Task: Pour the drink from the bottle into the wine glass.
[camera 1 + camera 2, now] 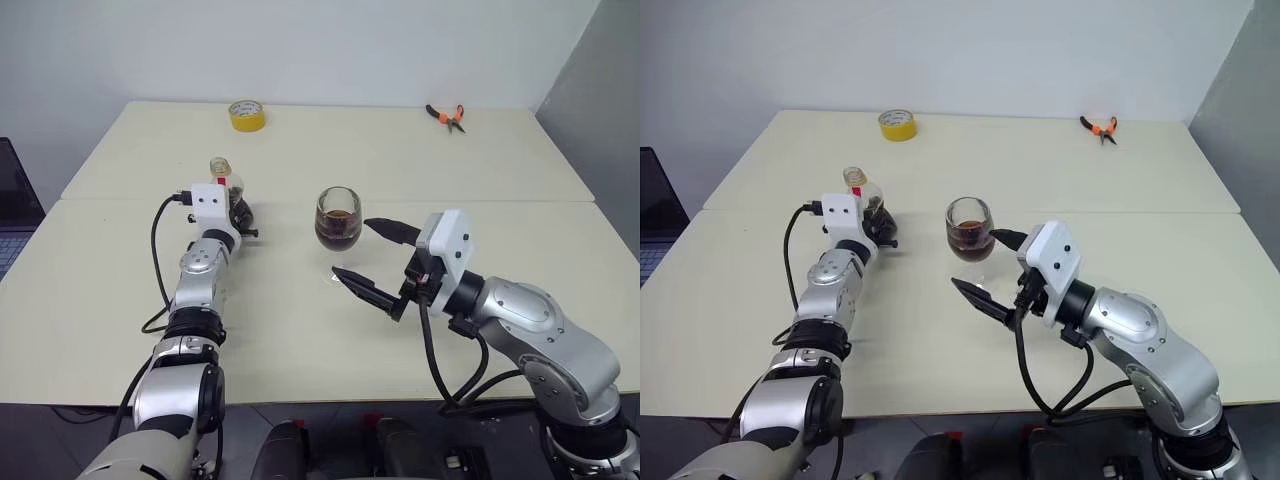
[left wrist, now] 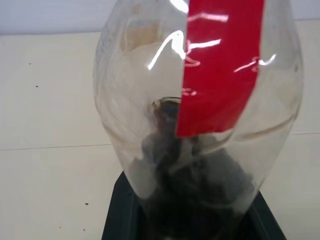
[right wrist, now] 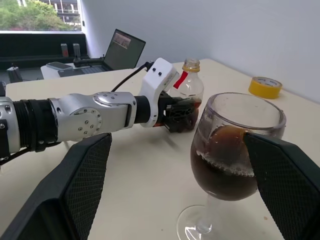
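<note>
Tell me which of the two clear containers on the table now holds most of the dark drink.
The wine glass between the open right gripper fingers: its bowl is about half full of dark liquid. The bottle, gripped by the left gripper, still holds some in its lower part.

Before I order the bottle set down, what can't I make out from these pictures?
- Base of the clear ribbed plastic bottle: hidden by the left pincer in the head and right wrist views, so whether it rests on the cream table is unclear.
- Drink left in it: left wrist view blurred, red label covers part.
- Foot of the stemmed wine glass: cut off at the right wrist view's edge.
</note>
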